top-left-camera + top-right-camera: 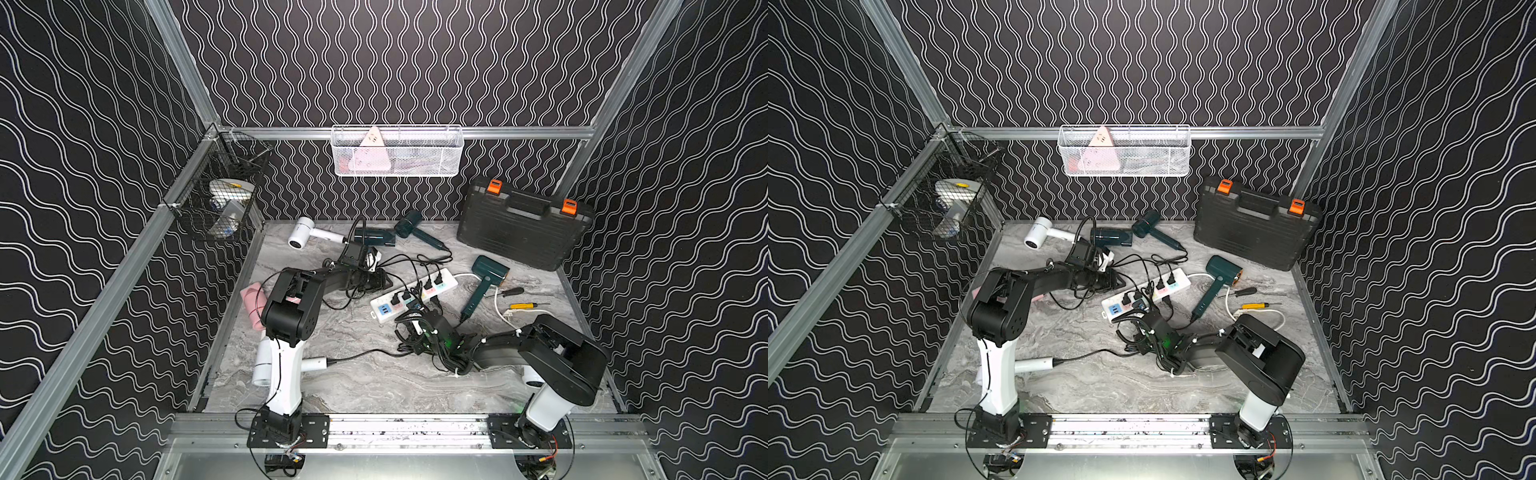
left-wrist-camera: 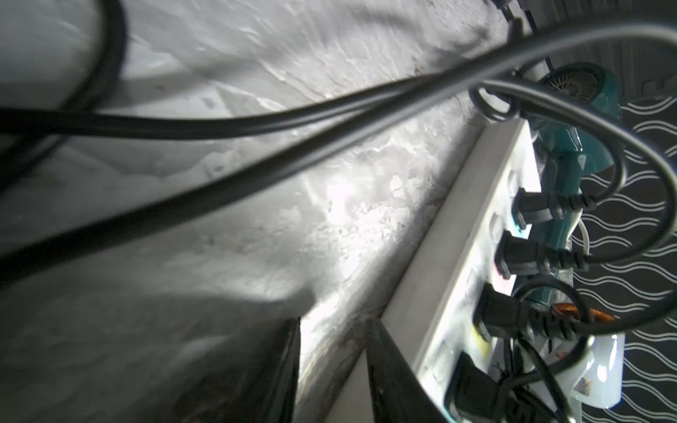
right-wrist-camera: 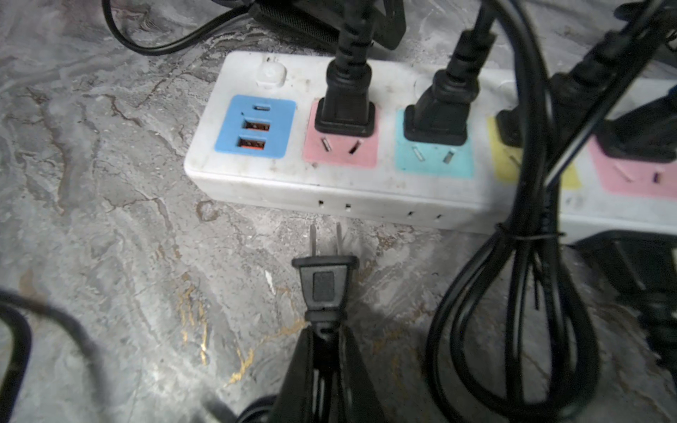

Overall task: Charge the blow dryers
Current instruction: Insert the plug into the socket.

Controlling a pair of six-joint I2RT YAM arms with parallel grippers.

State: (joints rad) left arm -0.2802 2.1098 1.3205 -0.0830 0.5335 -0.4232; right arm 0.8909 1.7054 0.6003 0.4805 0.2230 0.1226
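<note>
Grey marbled tabletop (image 1: 365, 386), wavy-lined walls (image 1: 415, 62). White round objects (image 1: 230, 189) are held in a black wire basket (image 1: 195, 216); a pink triangular piece (image 1: 370, 160) in a white mesh basket (image 1: 432, 158). Hammer-shaped blow dryers (image 1: 490, 270) are strewn around the power strip (image 1: 413, 295). Left gripper (image 2: 331, 324): parted, empty. Right gripper (image 3: 326, 331): clamped on a black plug (image 3: 324, 282).

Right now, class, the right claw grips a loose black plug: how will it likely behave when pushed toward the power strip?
The plug looks like moulded plastic with two straight prongs, so it is probably rigid. The right claw pinches only its narrow neck, so it may pivot if the prongs catch.
</note>
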